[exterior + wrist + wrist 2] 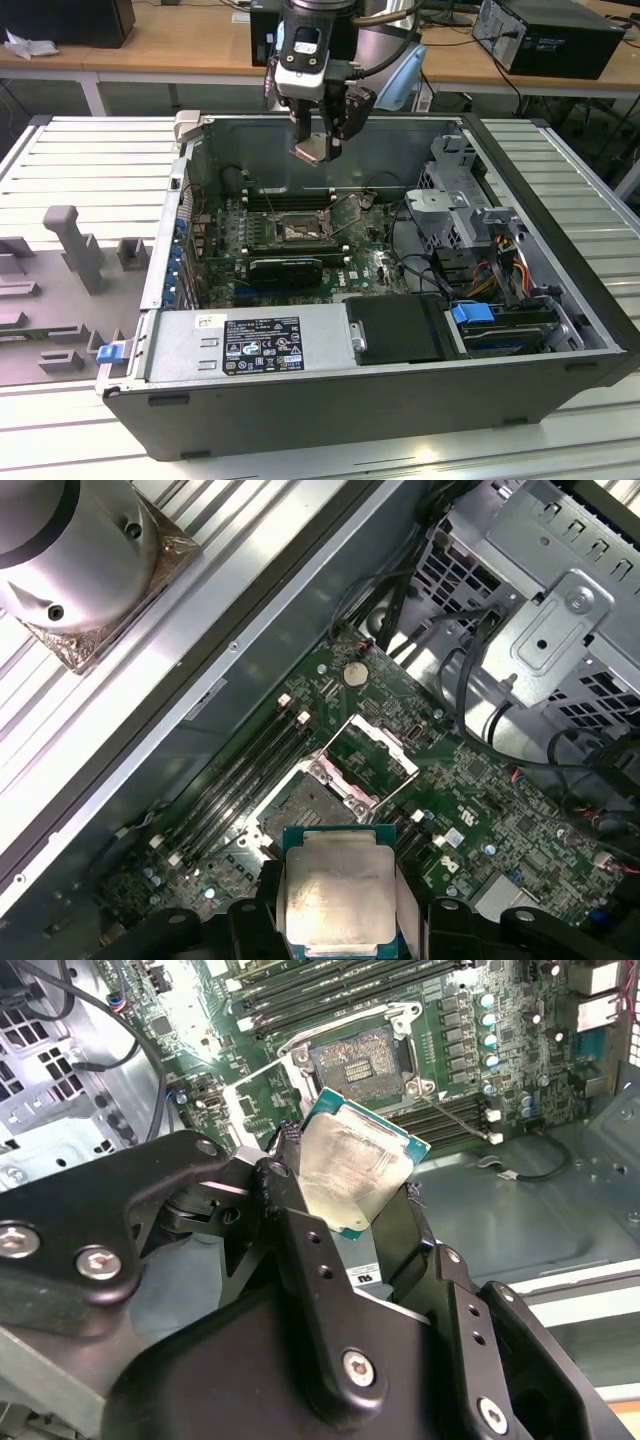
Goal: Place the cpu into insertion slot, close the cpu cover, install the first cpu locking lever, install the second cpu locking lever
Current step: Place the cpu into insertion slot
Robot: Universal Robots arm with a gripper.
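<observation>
Pincer (316, 148) grips cpu (337, 895) above insertion slot (357, 1063); first wrist view: cpu cover (385, 745) raised.

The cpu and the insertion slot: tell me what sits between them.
Nothing: in the exterior view the cpu, clamped in the pincer, hangs above the insertion slot with only open air between them. The first wrist view shows the cpu cover swung open.

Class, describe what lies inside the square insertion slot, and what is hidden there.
The square metal-rimmed insertion slot holds no chip; its bare centre shows. The silvery square cpu, gripped in the black claw, covers its near rim in the first wrist view.
</observation>
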